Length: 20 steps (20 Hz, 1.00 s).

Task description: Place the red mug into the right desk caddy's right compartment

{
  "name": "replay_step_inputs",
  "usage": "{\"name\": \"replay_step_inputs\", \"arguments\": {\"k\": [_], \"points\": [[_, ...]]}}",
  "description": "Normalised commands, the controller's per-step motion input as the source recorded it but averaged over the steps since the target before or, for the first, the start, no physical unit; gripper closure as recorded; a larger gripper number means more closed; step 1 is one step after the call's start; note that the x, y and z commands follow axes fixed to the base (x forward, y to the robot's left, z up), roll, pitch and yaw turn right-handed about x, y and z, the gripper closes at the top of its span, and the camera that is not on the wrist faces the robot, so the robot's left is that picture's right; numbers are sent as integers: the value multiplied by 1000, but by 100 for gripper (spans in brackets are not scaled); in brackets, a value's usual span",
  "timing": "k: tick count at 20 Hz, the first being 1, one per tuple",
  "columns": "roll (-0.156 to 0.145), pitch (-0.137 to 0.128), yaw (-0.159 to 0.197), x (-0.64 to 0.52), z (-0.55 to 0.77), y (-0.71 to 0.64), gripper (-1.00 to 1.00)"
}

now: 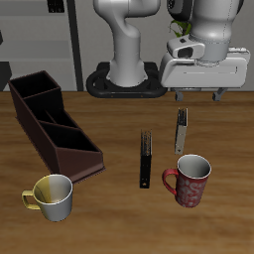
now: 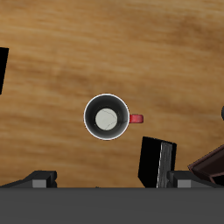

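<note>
Gripper [image 1: 197, 96] in the exterior view hangs high above the red mug [image 1: 191, 180], its two short fingers spread apart and empty, nothing between them. That mug stands upright on the wooden counter [image 1: 119, 213] near the front edge, handle pointing toward the middle of the counter. Well apart from it, across the counter, lies the right desk caddy [image 1: 52, 123], a long dark brown tray set at a slant with tall walls and dividers. Which end section is the right compartment I cannot tell for certain from here. Between mug and caddy stands a thin dark upright book-like slab [image 1: 146, 159]; a second, greyish one [image 1: 182, 130] stands just behind the mug, close under the gripper. A yellow-and-white mug [image 1: 54, 195] sits near the caddy's nearer end.

From the wrist view the red mug [image 2: 107, 116] is seen straight down: a round rim, pale interior, the handle a small red stub at one side. The dark slab shows close beside it, with the greyish slab all but hidden behind the gripper.

By its look the mug should be rigid, moderately light, glazed and likely slick. Pinching one wall at the rim, away from the handle, seems the surest hold. The grey slab crowds the descent, and the dark slab stands across the straight path to the caddy, so a high carry looks wise.
</note>
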Motion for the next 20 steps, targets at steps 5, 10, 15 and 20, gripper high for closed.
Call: {"name": "replay_step_inputs", "arguments": {"k": [5,10,15,20], "points": [[-9,-14,-33,322,-211,83,-100],[2,15,-25,312,-327,-19,-100],[-8,18,-3,72,-320,-25,-100],[17,48,-14,-7,-414,50,-100]]}}
